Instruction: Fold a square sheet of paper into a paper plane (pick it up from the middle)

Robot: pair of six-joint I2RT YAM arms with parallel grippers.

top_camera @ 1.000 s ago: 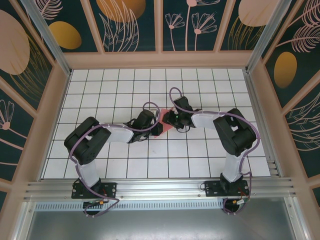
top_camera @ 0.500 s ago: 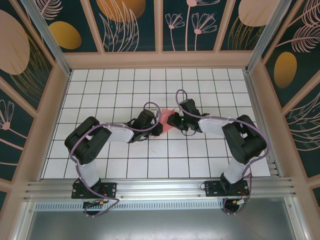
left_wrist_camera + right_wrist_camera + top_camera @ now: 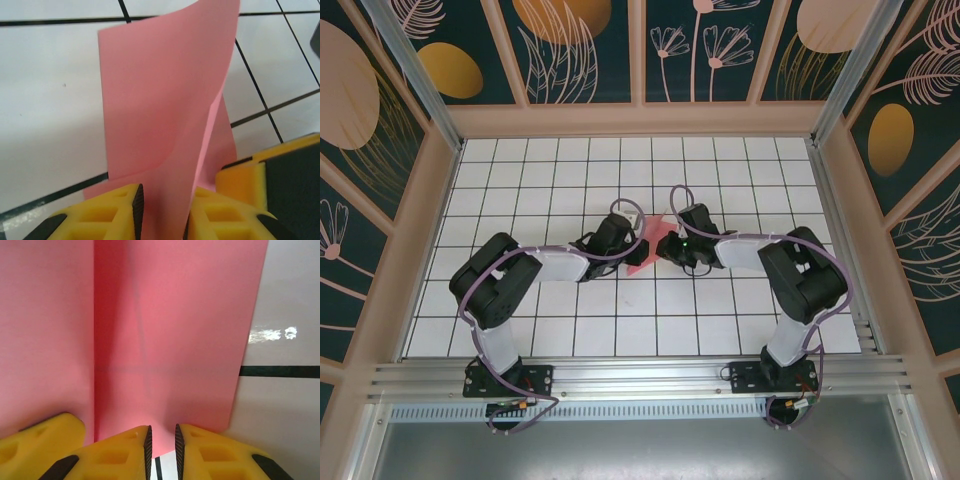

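Observation:
The square sheet of paper [image 3: 648, 243] is salmon-pink and creased, and it stands partly upright on the tiles between my two grippers. In the left wrist view the paper [image 3: 165, 100] rises through the gap of my left gripper [image 3: 162, 200], whose jaws stand slightly apart around it. My left gripper [image 3: 634, 247] is at the sheet's left side and my right gripper [image 3: 665, 247] at its right. In the right wrist view the paper [image 3: 175, 330] has a centre crease. Its near edge reaches between the tips of my right gripper [image 3: 162, 437], which is narrowly open with tile showing in the gap.
A yellow finger of the right gripper [image 3: 270, 180] sits close beside the paper in the left wrist view. White grid tiles [image 3: 560, 180] surround the sheet, with wooden walls [image 3: 640, 120] around the table.
The right jaws have narrowed around the paper's edge. The left jaws have parted a little. The sheet now stands more upright between the two grippers.

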